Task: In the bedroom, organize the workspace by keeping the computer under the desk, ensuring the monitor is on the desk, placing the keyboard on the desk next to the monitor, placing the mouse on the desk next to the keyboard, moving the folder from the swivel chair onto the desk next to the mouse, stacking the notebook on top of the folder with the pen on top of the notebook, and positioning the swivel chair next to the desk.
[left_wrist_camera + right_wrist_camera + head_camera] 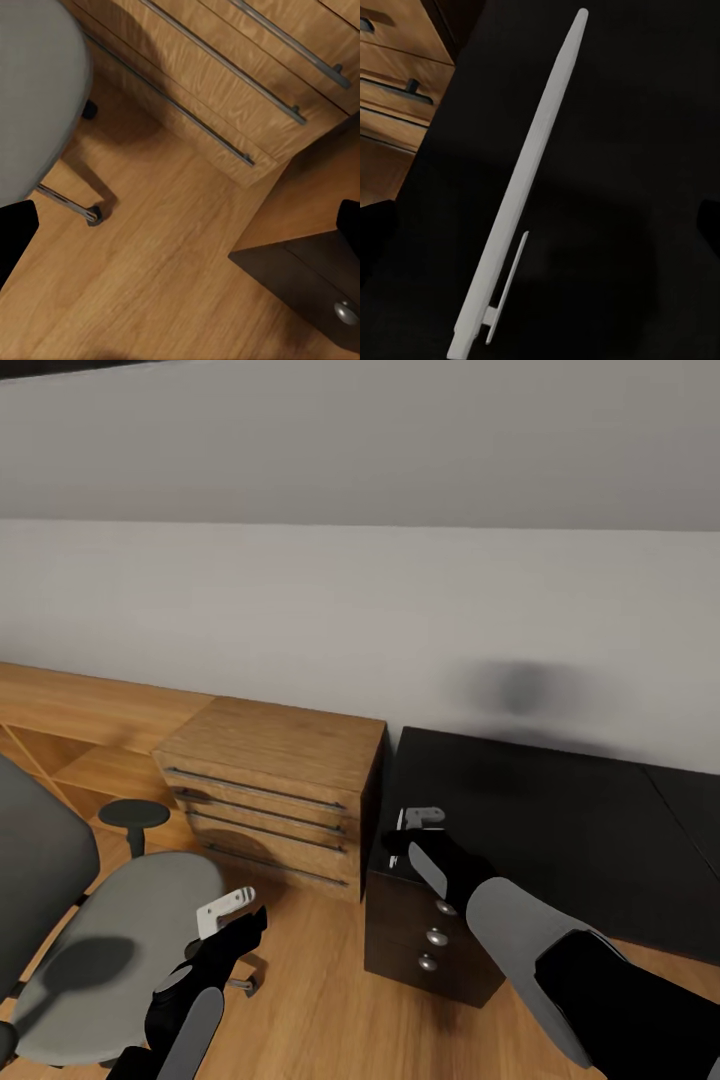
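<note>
- The pen lies flat on the black desk, near the corner above the drawers, right under your right gripper.
- That gripper's jaws look spread wide, holding nothing.
- Your left gripper hangs empty beside the swivel chair; how far it is spread I cannot tell.
- A thin pen may roll or skid off the edge if you pinch off-centre.

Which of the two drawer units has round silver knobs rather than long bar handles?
The black drawer unit under the desk, below the right gripper. The light wooden chest beside it has long bar handles.
</note>
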You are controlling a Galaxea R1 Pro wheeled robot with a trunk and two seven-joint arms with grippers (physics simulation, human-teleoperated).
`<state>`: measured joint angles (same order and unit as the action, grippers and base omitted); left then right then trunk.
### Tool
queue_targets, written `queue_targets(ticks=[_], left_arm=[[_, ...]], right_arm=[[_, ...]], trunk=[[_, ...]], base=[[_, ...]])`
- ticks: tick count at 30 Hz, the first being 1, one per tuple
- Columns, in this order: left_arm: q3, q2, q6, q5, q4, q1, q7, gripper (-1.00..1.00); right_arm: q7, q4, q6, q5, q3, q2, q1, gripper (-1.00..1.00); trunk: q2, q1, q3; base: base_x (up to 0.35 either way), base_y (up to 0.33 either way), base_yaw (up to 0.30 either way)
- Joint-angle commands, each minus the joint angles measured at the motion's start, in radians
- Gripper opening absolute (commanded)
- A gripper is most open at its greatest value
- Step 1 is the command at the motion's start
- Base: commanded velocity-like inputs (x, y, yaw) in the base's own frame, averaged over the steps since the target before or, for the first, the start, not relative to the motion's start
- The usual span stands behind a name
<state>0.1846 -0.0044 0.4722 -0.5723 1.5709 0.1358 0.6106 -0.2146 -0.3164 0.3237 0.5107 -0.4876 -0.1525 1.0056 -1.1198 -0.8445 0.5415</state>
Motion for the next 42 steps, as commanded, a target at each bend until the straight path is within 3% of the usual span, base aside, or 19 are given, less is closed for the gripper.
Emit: queue_targets(ticks=[1, 12, 17, 22, 33, 34, 42], left_arm=[[0.001, 0.000, 0.002, -0.008, 0.001, 0.001, 0.009, 1.00], [0.001, 0.000, 0.002, -0.008, 0.001, 0.001, 0.009, 1.00], [0.001, 0.000, 0.002, -0.008, 0.001, 0.001, 0.009, 1.00], [0.001, 0.000, 0.002, -0.008, 0.001, 0.001, 0.011, 1.00], [0.001, 0.000, 0.002, -0.008, 0.001, 0.001, 0.009, 1.00], [0.001, 0.000, 0.002, -0.008, 0.001, 0.001, 0.008, 1.00], [0.001, 0.000, 0.002, -0.009, 0.001, 0.001, 0.006, 1.00]], right_arm=[[-0.008, -0.002, 0.008, 0.009, -0.009, 0.001, 0.001, 1.00], [-0.008, -0.004, 0.054, 0.008, -0.011, 0.000, 0.001, 1.00], [-0.009, -0.003, 0.064, 0.008, -0.012, -0.001, 0.001, 1.00], [-0.009, -0.004, 0.064, 0.008, -0.013, -0.001, 0.001, 1.00], [-0.009, -0.003, 0.064, 0.008, -0.011, -0.001, 0.002, 1.00], [-0.009, -0.003, 0.064, 0.008, -0.011, 0.000, 0.001, -1.00], [-0.009, -0.004, 0.064, 0.009, -0.010, 0.001, 0.001, -1.00]], trunk=[[-0.008, -0.004, 0.004], [-0.085, -0.046, 0.039], [-0.085, -0.046, 0.039], [-0.120, -0.065, 0.054], [-0.141, -0.077, 0.064], [-0.141, -0.077, 0.064], [-0.141, -0.077, 0.064]], base=[[0.000, 0.000, 0.000], [0.000, 0.000, 0.000], [0.000, 0.000, 0.000], [0.000, 0.000, 0.000], [0.000, 0.000, 0.000], [0.000, 0.000, 0.000], [0.000, 0.000, 0.000]])
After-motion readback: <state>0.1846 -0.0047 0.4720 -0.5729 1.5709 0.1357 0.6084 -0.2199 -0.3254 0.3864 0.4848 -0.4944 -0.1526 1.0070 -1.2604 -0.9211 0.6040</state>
